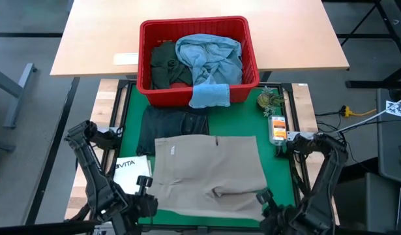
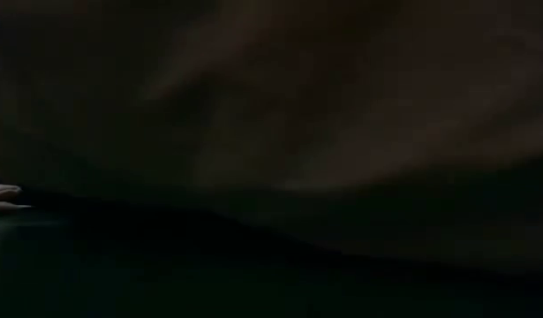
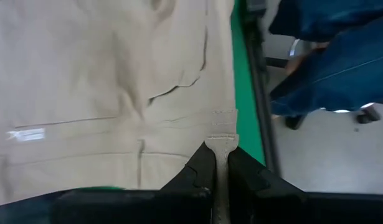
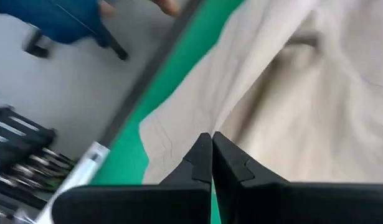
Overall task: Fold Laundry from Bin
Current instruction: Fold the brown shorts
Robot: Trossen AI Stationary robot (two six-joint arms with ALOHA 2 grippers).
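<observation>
Khaki trousers (image 1: 210, 173) lie spread over the green mat (image 1: 132, 111), on top of dark navy jeans (image 1: 174, 121). My left gripper (image 1: 143, 187) is shut on their near left corner, and my right gripper (image 1: 262, 198) is shut at their near right corner. The red bin (image 1: 193, 59) at the far side holds a dark green piece (image 1: 164, 62) and light blue jeans (image 1: 210, 55). A small light blue cloth (image 1: 208, 96) hangs over the bin's near rim. The low view is dark. My left gripper pinches a stitched corner edge of the khaki trousers (image 3: 221, 144) between its two fingers, slanting down from above. The cloth runs from the fingertips down onto the mat. My right gripper pinches a fold at the trousers' near right corner (image 4: 210, 127), pointing steeply down. The cloth rises to its fingertips in a ridge.
A white VITA tote (image 1: 132, 171) lies at the mat's left, partly under the trousers. An orange object (image 1: 278, 128) and a small green-brown thing (image 1: 270, 100) sit at the mat's right edge. A person in blue (image 3: 328, 56) is beyond the table.
</observation>
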